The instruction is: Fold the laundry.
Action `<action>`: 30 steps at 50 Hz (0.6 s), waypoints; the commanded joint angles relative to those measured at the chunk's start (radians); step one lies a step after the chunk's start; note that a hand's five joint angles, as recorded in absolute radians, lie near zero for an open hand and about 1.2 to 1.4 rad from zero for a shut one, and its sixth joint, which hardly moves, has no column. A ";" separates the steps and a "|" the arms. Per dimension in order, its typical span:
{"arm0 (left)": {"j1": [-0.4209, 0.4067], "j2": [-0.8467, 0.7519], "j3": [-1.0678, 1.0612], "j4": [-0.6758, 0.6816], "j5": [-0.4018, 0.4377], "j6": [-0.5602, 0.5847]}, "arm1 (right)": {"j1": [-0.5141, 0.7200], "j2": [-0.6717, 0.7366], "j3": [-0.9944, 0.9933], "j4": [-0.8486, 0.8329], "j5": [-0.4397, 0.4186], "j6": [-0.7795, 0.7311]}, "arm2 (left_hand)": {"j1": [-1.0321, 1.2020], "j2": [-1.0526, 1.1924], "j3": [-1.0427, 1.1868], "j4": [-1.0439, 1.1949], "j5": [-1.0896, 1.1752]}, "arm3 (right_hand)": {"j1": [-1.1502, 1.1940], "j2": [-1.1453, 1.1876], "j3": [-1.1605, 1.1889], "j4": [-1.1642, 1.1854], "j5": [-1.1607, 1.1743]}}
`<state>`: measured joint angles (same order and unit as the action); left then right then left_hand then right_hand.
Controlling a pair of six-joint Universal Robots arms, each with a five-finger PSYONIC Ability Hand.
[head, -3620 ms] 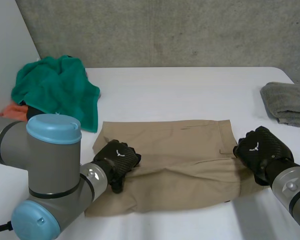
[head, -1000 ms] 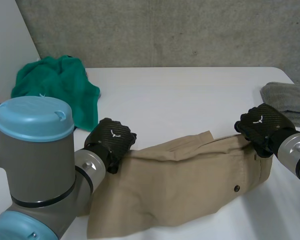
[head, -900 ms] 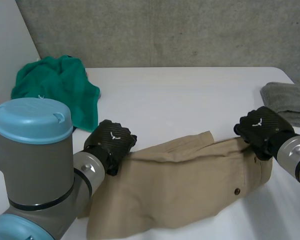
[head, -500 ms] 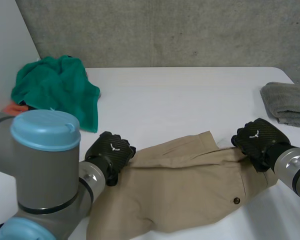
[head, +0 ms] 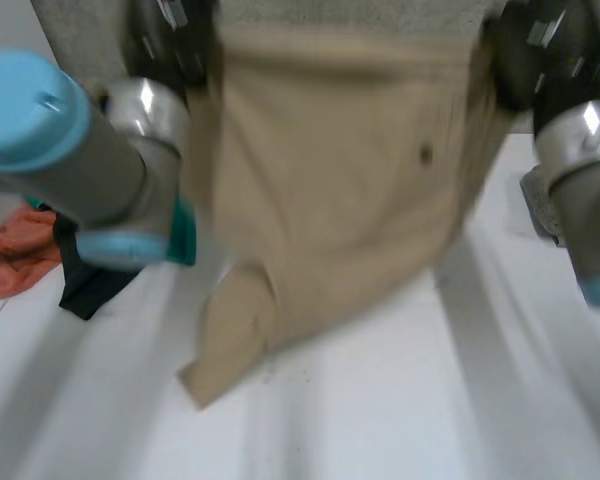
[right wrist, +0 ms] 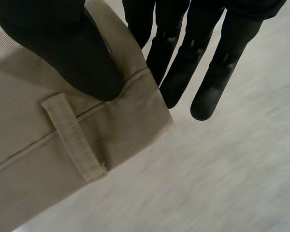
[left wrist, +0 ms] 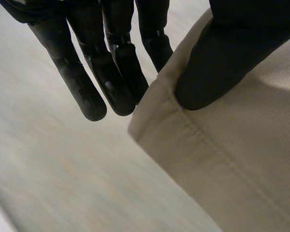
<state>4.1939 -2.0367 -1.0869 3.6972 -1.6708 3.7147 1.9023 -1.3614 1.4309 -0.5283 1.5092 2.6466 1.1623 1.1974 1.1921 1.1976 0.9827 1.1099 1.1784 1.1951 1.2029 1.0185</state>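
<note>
Thumb and straight fingers (left wrist: 113,82) of the left hand (left wrist: 227,58) pinch one top corner of the shorts (head: 340,190). The right hand (right wrist: 72,48) pinches the other corner the same way, its thumb just beside a belt loop (right wrist: 75,137). The shorts hang spread between both raised hands, their lowest corner near the table (head: 400,410). An orange cloth (head: 15,250) lies beside the left arm (head: 70,150).
</note>
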 commanded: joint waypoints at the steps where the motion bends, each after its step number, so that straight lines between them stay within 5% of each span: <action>1: 0.048 0.072 0.053 0.242 0.036 0.001 | 0.004 0.047 -0.147 -0.185 0.091 0.067 | 0.234 0.199 0.204 0.199 0.239 | 0.286 0.218 0.201 0.193 0.203; 17: -0.023 0.087 -0.427 0.067 0.032 0.005 | 0.004 0.234 -0.092 0.080 0.054 0.021 | 0.234 0.199 0.204 0.199 0.239 | 0.286 0.218 0.201 0.193 0.203; 30: -0.162 0.335 -0.712 -0.550 -0.045 0.010 | -0.009 0.184 0.160 0.560 -0.046 -0.292 | 0.234 0.199 0.204 0.199 0.239 | 0.286 0.218 0.201 0.193 0.203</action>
<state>4.0802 -1.8331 -1.7455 3.4408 -1.6575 3.7245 1.8954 -1.1244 1.4910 -0.1346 1.4847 2.4804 1.1623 1.2007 1.1950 1.2015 0.9827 1.1099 1.1784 1.1961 1.2029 1.0189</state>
